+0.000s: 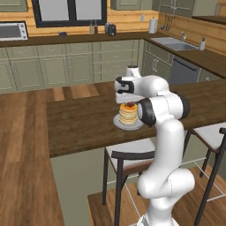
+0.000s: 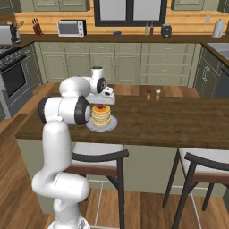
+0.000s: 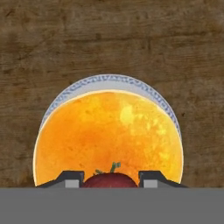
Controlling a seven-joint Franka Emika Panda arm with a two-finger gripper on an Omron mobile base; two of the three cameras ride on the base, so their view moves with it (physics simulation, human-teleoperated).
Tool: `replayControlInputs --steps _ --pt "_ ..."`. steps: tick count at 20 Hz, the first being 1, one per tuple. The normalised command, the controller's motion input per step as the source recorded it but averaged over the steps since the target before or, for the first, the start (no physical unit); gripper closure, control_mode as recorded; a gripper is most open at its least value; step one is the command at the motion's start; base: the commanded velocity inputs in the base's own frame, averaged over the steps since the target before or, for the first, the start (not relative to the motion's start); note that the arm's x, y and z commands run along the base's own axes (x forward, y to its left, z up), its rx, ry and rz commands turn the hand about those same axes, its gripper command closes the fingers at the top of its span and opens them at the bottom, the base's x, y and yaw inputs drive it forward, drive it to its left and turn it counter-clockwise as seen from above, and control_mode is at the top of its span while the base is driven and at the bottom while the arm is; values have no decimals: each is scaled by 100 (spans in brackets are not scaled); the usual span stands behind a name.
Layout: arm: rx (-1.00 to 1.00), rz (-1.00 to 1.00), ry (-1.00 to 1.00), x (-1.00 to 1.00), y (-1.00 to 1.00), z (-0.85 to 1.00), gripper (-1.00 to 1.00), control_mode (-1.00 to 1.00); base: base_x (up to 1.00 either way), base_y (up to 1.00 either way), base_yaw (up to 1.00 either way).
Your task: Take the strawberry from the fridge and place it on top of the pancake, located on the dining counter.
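- The white arm bends over the dining counter (image 1: 79, 123), its hand pointing straight down above the stack of pancakes (image 1: 128, 114).
- The gripper (image 3: 110, 179) sits just over the top pancake, its two dark fingertips (image 3: 72, 178) on either side of the strawberry (image 3: 109, 180), pinching it between them.
- From the right-hand side, the strawberry (image 2: 101, 107) shows as a small dark red spot right at the top of the stack, under the hand. I cannot tell whether it touches the pancake.
- The pancakes sit on a round grey plate (image 2: 110, 126) with a patterned blue rim, near the middle of the dark wooden top.
- Two small shakers (image 2: 153, 94) stand on the counter's far edge, well apart from the plate.
- Two dark-framed stools (image 1: 128, 161) with pale seats are tucked against the near side.
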Motion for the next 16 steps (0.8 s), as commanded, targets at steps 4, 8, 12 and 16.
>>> replayControlInputs --steps 4,8,12,16 --pt "0 0 2 0 0 -3 -100 -100 0 0 0" --pt "0 0 0 0 0 0 -100 -100 0 0 0" --pt "0 0 0 0 0 2 -100 -100 0 0 0" --pt "-2 0 0 0 0 24 -100 -100 0 0 0"
